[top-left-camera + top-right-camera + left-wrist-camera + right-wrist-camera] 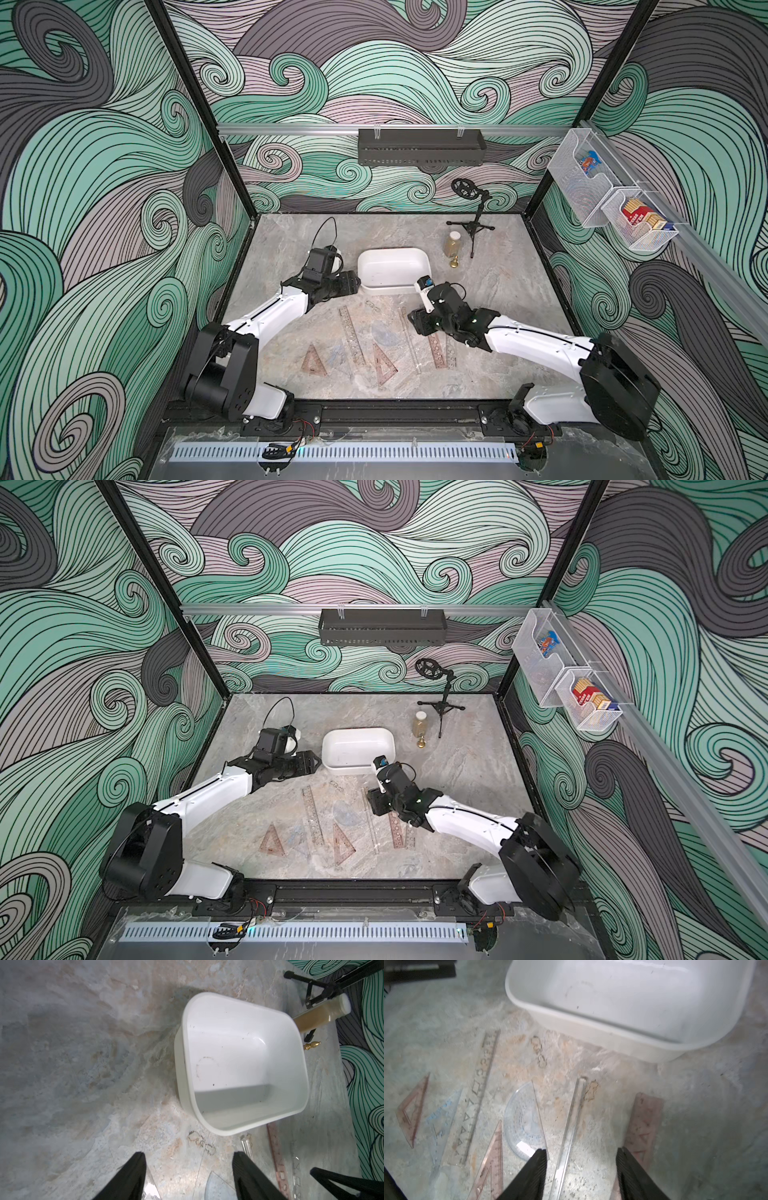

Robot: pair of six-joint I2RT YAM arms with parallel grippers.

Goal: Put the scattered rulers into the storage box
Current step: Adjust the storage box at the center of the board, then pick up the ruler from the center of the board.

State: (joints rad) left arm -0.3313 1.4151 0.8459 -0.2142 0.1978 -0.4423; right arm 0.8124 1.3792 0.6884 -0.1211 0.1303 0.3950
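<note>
Jaws spread, the right gripper [581, 1149] straddles the clear straight ruler [571, 1124] near the storage box [591, 1030]; a low, centred pinch looks best. The left gripper [189, 1153] hovers open beside the box.

markings on rulers [481, 1093] blurred, nothing legible

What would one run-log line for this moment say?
storage box: empty; rulers: none inside; left tool: open, beside box; right tool: open, over clear ruler
</note>
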